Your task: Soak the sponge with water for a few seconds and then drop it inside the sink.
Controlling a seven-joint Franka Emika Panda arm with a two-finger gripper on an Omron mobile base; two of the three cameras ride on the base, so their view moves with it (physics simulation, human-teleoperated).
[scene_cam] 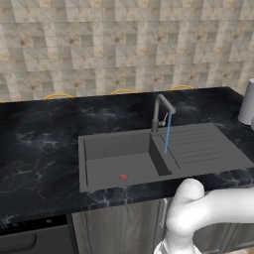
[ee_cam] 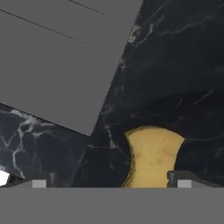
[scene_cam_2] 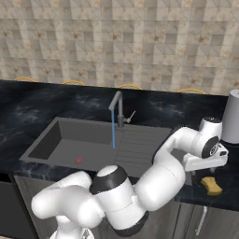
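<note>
The yellow sponge (scene_cam_2: 211,185) lies on the black countertop to the right of the sink (scene_cam_2: 70,140), near the counter's front edge. My gripper (ee_cam: 111,180) hangs just above it, open, with its fingertips (ee_cam: 41,180) spread wide. In the hand view the sponge (ee_cam: 151,157) sits between the tips, closer to the right one, untouched. A thin blue stream of water (scene_cam: 167,133) runs from the grey curved faucet (scene_cam: 161,111) onto the edge of the ribbed drainboard (scene_cam: 203,144). That stream also shows in the right base view (scene_cam_2: 113,128).
A small red round spot (scene_cam: 123,176) marks the floor of the basin. A white cylinder (scene_cam_2: 231,116) stands on the counter at the far right, behind the hand. The drainboard's grey corner (ee_cam: 57,57) lies beyond the sponge in the hand view.
</note>
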